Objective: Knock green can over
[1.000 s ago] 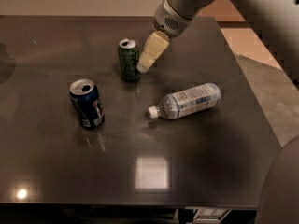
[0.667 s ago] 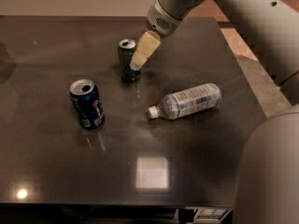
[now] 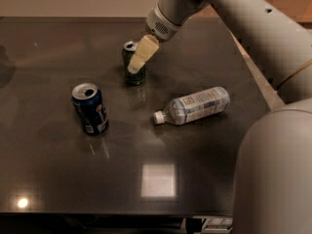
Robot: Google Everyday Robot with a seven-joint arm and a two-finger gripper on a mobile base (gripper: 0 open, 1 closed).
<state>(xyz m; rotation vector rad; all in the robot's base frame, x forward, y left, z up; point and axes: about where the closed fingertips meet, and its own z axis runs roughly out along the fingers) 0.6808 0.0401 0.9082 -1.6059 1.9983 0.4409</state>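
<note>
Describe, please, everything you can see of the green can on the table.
The green can is a small, dark green metal drink can with a silver top, standing upright on the dark table, toward its far side. It sits beyond the blue can and the lying plastic bottle, apart from both. The gripper crosses its upper part in this view, apparently not touching it.

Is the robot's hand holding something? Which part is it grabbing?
Probably nothing. The gripper overlaps the upper part of the upright green can and seems to be open in front of it rather than holding it.
</note>
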